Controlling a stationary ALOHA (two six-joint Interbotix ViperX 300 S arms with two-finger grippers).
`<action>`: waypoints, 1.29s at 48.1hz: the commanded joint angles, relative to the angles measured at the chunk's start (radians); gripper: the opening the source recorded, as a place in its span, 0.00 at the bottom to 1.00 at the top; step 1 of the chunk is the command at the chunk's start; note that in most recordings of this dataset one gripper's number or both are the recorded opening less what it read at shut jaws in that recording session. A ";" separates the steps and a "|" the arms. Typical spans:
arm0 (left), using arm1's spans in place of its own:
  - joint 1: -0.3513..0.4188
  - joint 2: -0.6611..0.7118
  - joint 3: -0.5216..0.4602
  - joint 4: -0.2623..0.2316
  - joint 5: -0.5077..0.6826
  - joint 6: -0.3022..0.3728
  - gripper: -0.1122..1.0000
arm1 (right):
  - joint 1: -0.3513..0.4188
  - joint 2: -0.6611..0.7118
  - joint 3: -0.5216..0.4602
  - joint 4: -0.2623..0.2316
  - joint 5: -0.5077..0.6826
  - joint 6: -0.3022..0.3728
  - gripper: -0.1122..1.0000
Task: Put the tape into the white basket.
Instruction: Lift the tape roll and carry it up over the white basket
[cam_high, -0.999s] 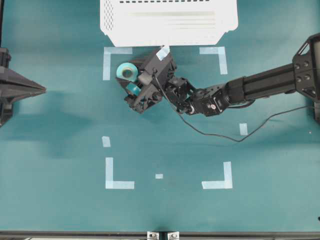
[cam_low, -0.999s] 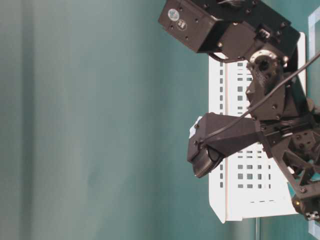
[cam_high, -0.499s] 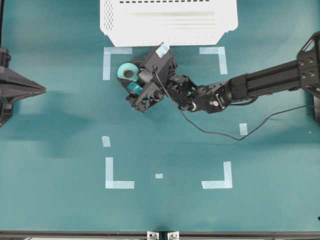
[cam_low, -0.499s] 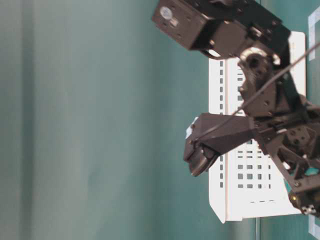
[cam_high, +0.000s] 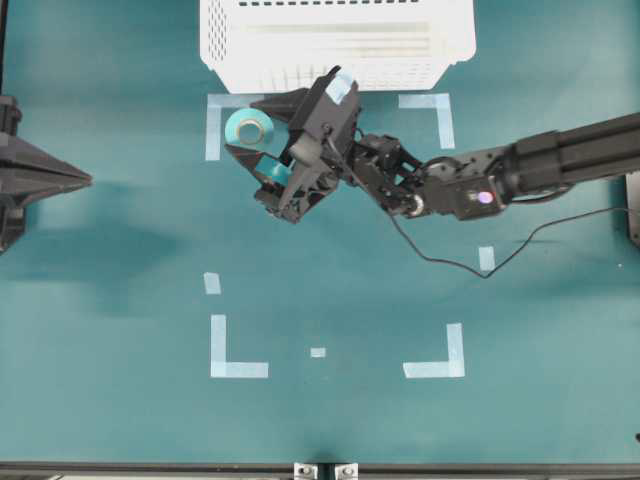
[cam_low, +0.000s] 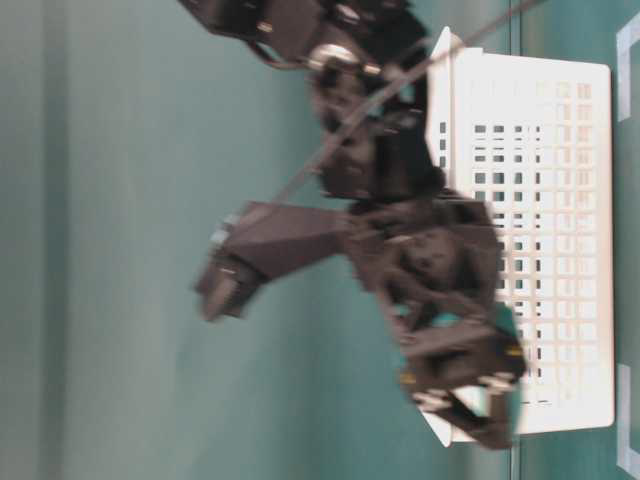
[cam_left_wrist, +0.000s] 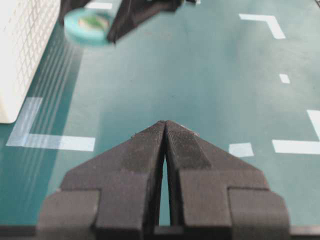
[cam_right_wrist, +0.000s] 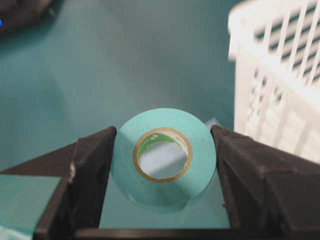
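Note:
The tape is a light-teal roll, held flat between the two fingers of my right gripper. In the right wrist view the tape fills the gap between the fingers and hangs a little above the table. The white basket stands at the table's far edge, just beyond the tape. It also shows at the right of the right wrist view. My left gripper is shut and empty at the far left, well away from the tape.
Pale-blue tape strips form L-shaped corner marks on the teal table; one lies right under the held roll. A black cable trails from the right arm. The basket wall shows at the left of the left wrist view.
My right gripper has lifted off the table with the tape in it and shifted slightly towards the basket. The right arm has swung upward. The left arm has not moved.

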 joint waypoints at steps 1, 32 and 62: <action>0.002 0.008 -0.014 0.000 -0.005 0.000 0.01 | 0.000 -0.077 -0.003 -0.003 -0.005 -0.020 0.70; 0.002 0.008 -0.014 0.000 -0.005 0.000 0.01 | -0.048 -0.198 0.011 -0.003 0.075 -0.100 0.70; 0.002 0.008 -0.012 0.000 -0.005 0.000 0.01 | -0.201 -0.365 0.144 -0.067 0.229 -0.173 0.70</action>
